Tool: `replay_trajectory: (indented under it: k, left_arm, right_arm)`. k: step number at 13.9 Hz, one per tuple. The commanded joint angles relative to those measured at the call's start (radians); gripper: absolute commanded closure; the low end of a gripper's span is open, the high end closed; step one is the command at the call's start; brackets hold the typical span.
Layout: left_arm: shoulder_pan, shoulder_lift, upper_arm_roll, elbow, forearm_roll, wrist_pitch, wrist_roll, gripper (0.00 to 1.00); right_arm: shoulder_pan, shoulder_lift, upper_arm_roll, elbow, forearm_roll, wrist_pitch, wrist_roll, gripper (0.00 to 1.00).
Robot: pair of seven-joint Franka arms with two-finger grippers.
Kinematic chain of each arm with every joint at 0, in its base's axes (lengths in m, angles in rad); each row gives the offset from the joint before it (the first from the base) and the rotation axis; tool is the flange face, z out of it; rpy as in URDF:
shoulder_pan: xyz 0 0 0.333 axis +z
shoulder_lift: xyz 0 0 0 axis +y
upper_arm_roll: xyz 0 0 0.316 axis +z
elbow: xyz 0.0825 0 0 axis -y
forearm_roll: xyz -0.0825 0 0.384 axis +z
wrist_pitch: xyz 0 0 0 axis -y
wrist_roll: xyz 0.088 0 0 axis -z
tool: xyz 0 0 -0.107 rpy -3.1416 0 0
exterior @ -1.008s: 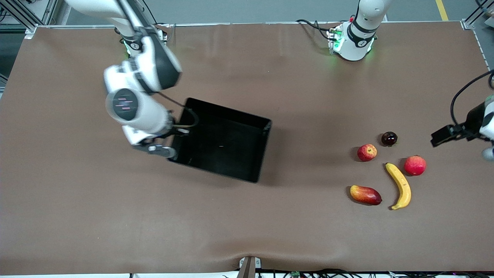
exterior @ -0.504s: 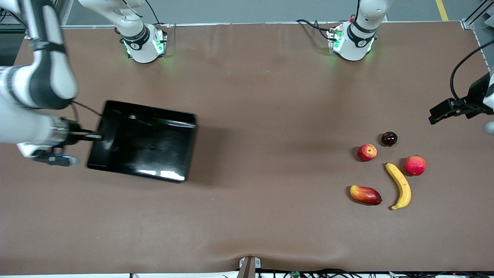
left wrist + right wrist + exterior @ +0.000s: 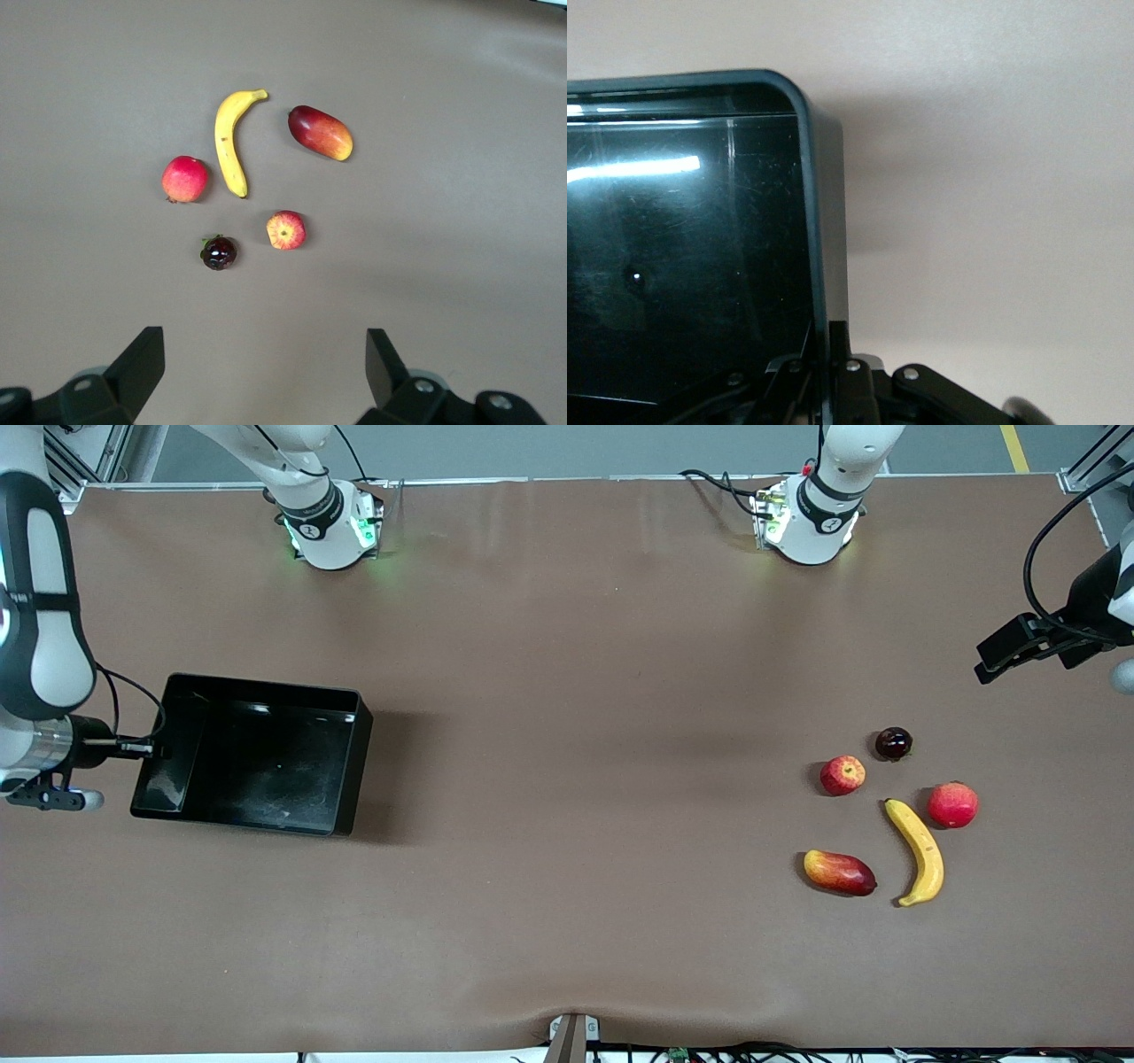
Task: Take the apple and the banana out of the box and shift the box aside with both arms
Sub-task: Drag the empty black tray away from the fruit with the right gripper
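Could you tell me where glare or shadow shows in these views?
Front view: the box throws a soft shadow toward the fruits' end. Right wrist view: white streaks of glare lie on its glossy inside, where the right tool clamps the wall. Left wrist view: even light, faint shadows by the banana.

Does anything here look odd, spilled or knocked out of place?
Nothing is spilled or damaged. The black box is empty and far toward the right arm's end of the table, its wall pinched by the right pincer. All the fruit, banana and apple included, lies at the left arm's end.
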Motion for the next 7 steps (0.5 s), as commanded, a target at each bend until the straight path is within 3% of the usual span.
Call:
replay_trajectory:
  k: [1,5,7]
  left_arm:
    - [-0.076,-0.031,0.113,-0.01,-0.03,0.023,0.032,0.0]
    - [-0.348,-0.061,0.4,-0.019,-0.042,0.02,0.032,0.0]
    - [-0.549,-0.097,0.626,-0.036,-0.103,0.02,0.039,0.0]
  right_arm:
    - [-0.057,0.057,0.026,0.011,-0.003,0.035,-0.053,1.0]
    - [-0.098,0.105,0.027,0.009,-0.001,0.08,-0.086,1.0]
    - [-0.104,0.117,0.027,0.009,0.001,0.097,-0.102,1.0]
